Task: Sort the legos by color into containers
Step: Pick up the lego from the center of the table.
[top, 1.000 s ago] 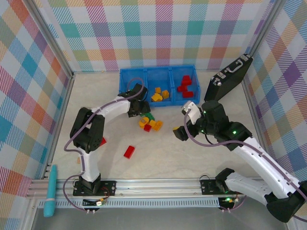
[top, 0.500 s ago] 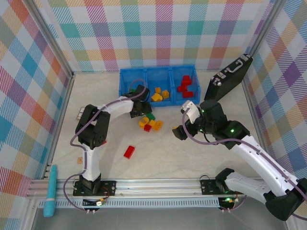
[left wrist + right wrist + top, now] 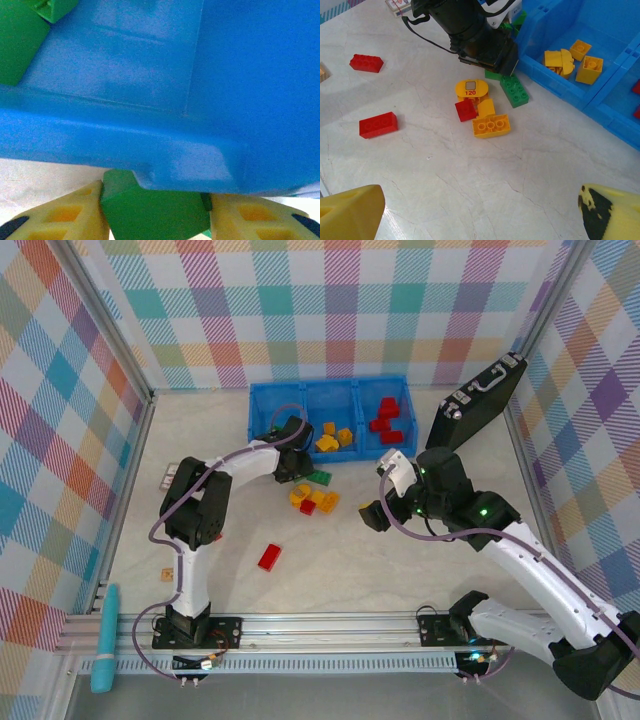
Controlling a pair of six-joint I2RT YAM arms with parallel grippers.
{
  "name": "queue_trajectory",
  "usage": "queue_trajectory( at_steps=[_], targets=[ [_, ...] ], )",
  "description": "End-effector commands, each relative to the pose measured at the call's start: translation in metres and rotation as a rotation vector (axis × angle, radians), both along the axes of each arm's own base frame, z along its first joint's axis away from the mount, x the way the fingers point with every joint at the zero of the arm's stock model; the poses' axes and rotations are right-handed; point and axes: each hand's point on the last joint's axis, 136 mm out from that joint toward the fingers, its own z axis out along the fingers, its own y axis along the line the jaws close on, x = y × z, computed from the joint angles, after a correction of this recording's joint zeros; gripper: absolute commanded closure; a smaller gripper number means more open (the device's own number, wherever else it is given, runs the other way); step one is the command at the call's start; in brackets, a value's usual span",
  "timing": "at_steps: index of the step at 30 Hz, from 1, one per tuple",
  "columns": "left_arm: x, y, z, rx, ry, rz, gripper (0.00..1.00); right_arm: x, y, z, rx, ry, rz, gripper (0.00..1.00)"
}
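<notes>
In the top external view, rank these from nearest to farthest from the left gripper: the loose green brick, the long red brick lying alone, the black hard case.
1. Green studded plastic brick, right beside the left gripper.
2. Red rectangular plastic brick, toward the arm bases.
3. Black hard case, far right.

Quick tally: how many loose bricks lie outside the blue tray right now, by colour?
Red plastic bricks: 3
Yellow plastic bricks: 3
Green plastic bricks: 2, one in the left claw
Total: 8
</notes>
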Motion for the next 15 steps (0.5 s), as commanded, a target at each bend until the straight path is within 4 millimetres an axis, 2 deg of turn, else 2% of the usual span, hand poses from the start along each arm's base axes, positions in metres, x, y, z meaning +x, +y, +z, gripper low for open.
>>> queue_trajectory(
  at_steps=[1,4,7,10,15],
  targets=[
    [-0.023,0.010,-0.019,0.037,0.075,-0.005,0.57,0.001,0.002,0.003,0.025,-0.013,0.000,0.01],
    [-0.031,0.016,-0.018,0.051,0.086,-0.005,0.60,0.001,0.000,0.004,0.025,-0.019,-0.004,0.01],
    [-0.037,0.020,-0.009,0.050,0.084,-0.007,0.61,0.001,0.000,0.003,0.027,-0.019,-0.006,0.01],
    [-0.037,0.024,0.016,0.060,0.050,-0.011,0.61,0.000,-0.001,0.003,0.026,-0.020,-0.009,0.01],
    [-0.020,0.031,0.070,0.094,-0.071,-0.012,0.60,-0.001,-0.002,0.001,0.021,-0.011,-0.010,0.01]
  ],
)
